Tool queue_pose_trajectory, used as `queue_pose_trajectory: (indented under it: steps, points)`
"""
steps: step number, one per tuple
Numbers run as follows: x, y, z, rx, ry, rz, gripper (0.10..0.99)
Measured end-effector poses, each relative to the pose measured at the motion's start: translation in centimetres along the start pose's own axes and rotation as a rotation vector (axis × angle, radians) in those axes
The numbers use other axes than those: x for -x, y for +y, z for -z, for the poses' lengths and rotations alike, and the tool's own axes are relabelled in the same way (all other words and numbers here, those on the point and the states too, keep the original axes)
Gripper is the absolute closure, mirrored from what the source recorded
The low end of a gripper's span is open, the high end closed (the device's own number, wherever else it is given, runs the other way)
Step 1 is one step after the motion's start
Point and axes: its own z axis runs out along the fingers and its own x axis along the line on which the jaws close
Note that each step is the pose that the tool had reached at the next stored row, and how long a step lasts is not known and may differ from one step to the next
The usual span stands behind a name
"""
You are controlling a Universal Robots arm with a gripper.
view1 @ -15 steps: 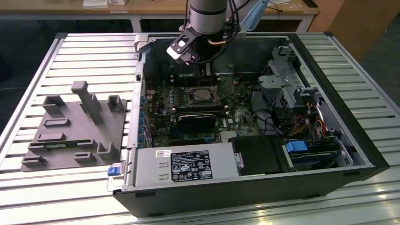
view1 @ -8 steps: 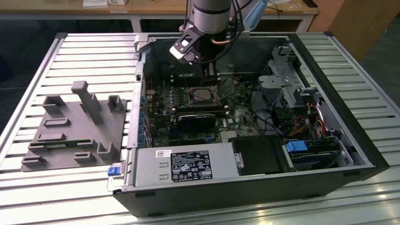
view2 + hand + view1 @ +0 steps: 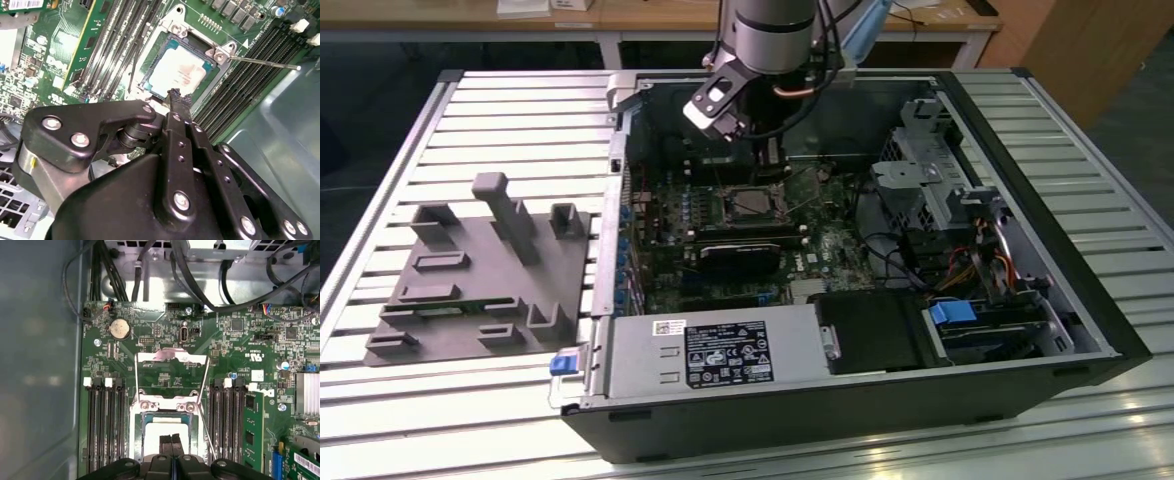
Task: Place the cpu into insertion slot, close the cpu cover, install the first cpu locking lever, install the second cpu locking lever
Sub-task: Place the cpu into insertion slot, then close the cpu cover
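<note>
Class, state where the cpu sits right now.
In both wrist views the cpu lies in the insertion slot, between the two banks of memory slots, right by the gripper.

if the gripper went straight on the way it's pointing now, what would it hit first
Most likely the cpu, lying in the insertion slot right ahead of the gripper tips; how much gap remains is unclear.

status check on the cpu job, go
gripper shut, tips just above the cpu. cpu lying in the insertion slot. cpu cover up, not closed.
</note>
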Motion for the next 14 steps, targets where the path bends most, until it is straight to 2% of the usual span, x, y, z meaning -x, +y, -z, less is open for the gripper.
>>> queue_pose_trajectory:
  steps: [4, 14]
  points:
    - [0.00, -0.01, 0.73, 0.002, 0.0016, 0.000, 0.984]
    - [0.00, -0.01, 0.76, 0.003, 0.0017, 0.000, 0.984]
